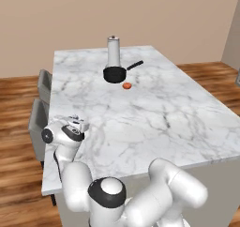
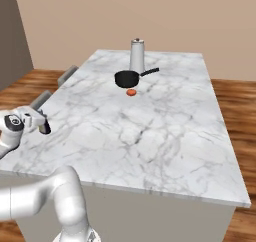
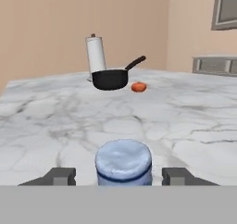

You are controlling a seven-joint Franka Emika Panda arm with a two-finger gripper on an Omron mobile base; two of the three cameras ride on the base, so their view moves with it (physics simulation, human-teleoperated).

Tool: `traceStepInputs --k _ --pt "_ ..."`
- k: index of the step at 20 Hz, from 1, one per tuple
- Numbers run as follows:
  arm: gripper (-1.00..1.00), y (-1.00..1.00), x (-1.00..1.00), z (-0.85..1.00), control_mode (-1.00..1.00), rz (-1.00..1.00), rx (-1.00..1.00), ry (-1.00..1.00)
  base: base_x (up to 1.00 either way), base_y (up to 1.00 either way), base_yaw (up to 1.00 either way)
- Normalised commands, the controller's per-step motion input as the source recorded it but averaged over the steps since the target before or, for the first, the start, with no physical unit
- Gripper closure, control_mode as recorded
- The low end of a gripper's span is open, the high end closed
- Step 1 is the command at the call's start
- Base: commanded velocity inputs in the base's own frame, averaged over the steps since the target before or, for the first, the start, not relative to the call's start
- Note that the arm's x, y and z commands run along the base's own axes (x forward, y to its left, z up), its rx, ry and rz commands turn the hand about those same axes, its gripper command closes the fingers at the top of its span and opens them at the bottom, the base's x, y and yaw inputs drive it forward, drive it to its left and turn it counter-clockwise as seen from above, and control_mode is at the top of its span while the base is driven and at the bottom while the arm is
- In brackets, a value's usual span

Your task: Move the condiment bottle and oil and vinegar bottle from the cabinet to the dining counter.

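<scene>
Gripper (image 3: 119,177): jaws spread, clear of blue cap on both sides | condiment bottle (image 3: 123,163): one, standing between fingers on dining counter (image 1: 154,113), 8 o'clock edge | 12 o'clock: one black pan (image 1: 115,73), one paper towel roll, one tomato (image 1: 127,86)

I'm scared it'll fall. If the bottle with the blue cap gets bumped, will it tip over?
Probably, fairly easily: the bottle looks small and upright on smooth marble counter. Its round shape suggests it would roll. The gripper fingers stand apart beside it.
</scene>
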Motion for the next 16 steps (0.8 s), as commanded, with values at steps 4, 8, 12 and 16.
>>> traceStepInputs --k 4,8,12,16 --pt "-1.0 0.0 -0.34 0.19 -1.0 0.0 0.0 -0.12 0.0 0.0 0.0" --pt "-1.0 0.0 -0.31 0.48 -1.0 0.0 0.0 -0.13 0.0 0.0 0.0" --pt "-1.0 0.0 -0.59 0.93 -1.0 0.0 0.0 -0.16 0.0 0.0 0.0" --pt "-1.0 0.0 -0.85 1.0 -1.0 0.0 0.03 -0.04 0.0 0.0 0.0"
